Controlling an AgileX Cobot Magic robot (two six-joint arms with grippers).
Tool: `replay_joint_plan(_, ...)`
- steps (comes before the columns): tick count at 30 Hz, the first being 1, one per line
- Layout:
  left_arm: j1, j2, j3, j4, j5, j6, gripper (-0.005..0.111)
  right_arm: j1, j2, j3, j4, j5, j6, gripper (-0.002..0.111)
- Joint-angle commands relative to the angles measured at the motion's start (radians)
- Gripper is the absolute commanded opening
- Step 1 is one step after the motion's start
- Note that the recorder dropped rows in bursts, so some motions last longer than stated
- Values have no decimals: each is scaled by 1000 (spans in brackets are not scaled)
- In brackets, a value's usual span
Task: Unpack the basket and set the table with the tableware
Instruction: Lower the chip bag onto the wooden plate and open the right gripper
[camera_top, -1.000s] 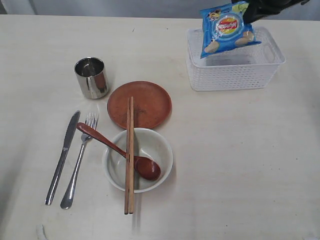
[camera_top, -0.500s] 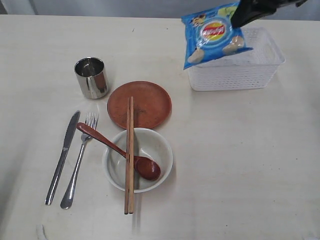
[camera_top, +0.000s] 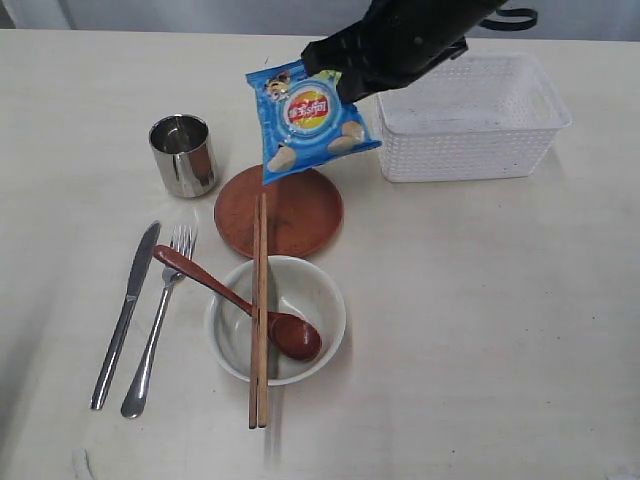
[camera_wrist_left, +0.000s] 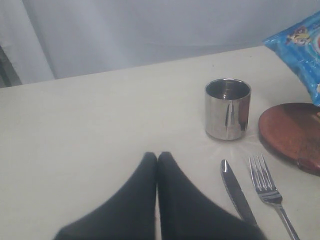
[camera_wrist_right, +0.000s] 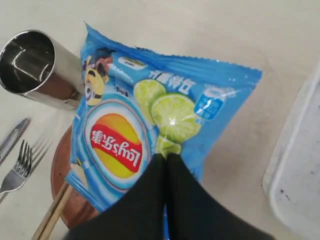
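Observation:
My right gripper (camera_top: 343, 82) (camera_wrist_right: 166, 158) is shut on the edge of a blue chips packet (camera_top: 308, 118) (camera_wrist_right: 150, 135), which hangs above the far rim of the round brown plate (camera_top: 298, 215). The white lattice basket (camera_top: 470, 160) stands behind at the right with nothing showing inside. Chopsticks (camera_top: 260, 340) lie across the plate and the white bowl (camera_top: 320, 290), and a wooden spoon (camera_top: 225, 290) rests in the bowl. To the left lie a knife (camera_top: 124, 318) and a fork (camera_top: 158, 325), with a steel cup (camera_top: 183, 155) behind them. My left gripper (camera_wrist_left: 157, 156) is shut and empty, well above the table (camera_wrist_left: 90, 130), off to the left of the knife (camera_wrist_left: 235, 192).
The basket's rim (camera_wrist_right: 292, 170) lies close beside the held packet in the right wrist view. The cup (camera_wrist_left: 227, 107) and the plate (camera_wrist_left: 290, 132) stand ahead of my left gripper.
My right gripper has carried the chips packet leftward from above the basket to above the plate. The tableware has not moved.

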Motion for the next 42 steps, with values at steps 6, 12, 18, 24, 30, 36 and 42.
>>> replay_joint_plan(6,2,-3,2,-1,-6,0,0,42,99,5,-85,-36,71,0)
replay_joint_plan(12,2,-3,2,-1,-6,0,0,42,115,5,-83,-31,71,0)
replay_joint_plan(18,2,-3,2,-1,-6,0,0,42,120,5,-69,-28,80,0)
replay_joint_plan(24,2,-3,2,-1,-6,0,0,46,149,5,-36,-1,80,0)
replay_joint_plan(30,2,-3,2,-1,-6,0,0,80,151,5,-25,-15,74,0)
replay_joint_plan(36,2,-3,2,-1,-6,0,0,86,167,5,-15,-14,71,3)
replay_joint_plan(42,2,-3,2,-1,-6,0,0,86,183,5,-23,18,87,49)
